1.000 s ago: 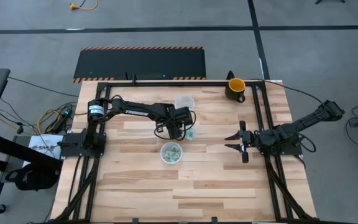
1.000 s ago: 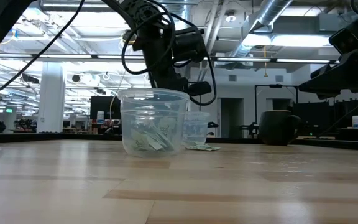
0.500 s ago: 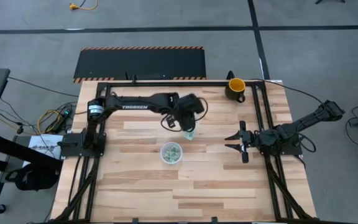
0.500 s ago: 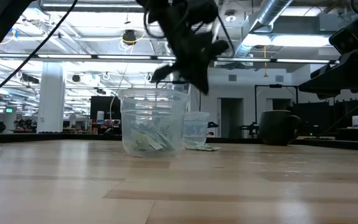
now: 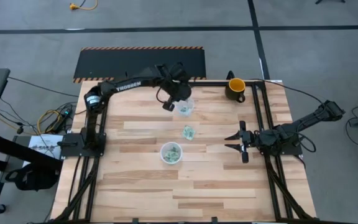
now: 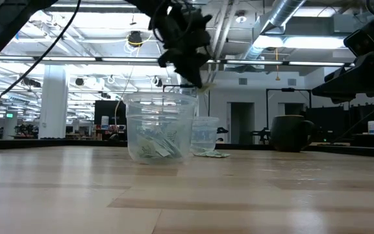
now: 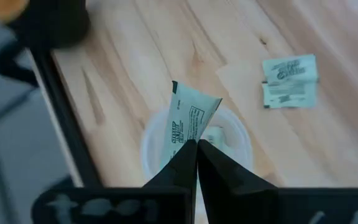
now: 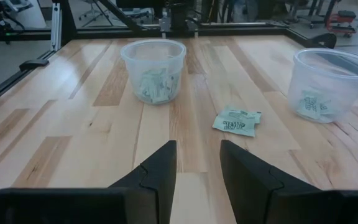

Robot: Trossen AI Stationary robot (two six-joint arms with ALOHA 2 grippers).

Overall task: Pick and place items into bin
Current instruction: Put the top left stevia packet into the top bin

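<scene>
My left gripper point(image 5: 174, 99) is shut on one pale green packet point(image 7: 188, 115) and stands above the far clear cup point(image 5: 185, 107), which holds a few packets. It also shows in the low view point(image 6: 190, 65), high over the cups. Two loose packets point(image 5: 189, 132) lie flat on the wood between the cups. The near clear cup point(image 5: 171, 153) holds several packets. My right gripper point(image 5: 240, 142) is open and empty at the table's right, low over the wood. My left gripper pinches the packet by one end point(image 7: 190, 138) between its two fingertips point(image 7: 173, 171). The rest of the packet sticks out past the fingertips. The fingers come from above, slanting down. The packet is lifted clear, over the far cup's mouth point(image 7: 229, 121).
A yellow-and-dark mug point(image 5: 235, 88) stands at the far right by the black frame rail point(image 5: 166, 83). The right wrist view shows the near cup point(image 8: 154, 70), the loose packets point(image 8: 236, 121) and the far cup point(image 8: 331, 84). Bare wood lies along the near edge.
My left gripper has risen from the loose packets between the cups and gone toward the table's far edge, carrying one packet clear of the wood. It now stands over the far cup. Two packets stay on the table.
</scene>
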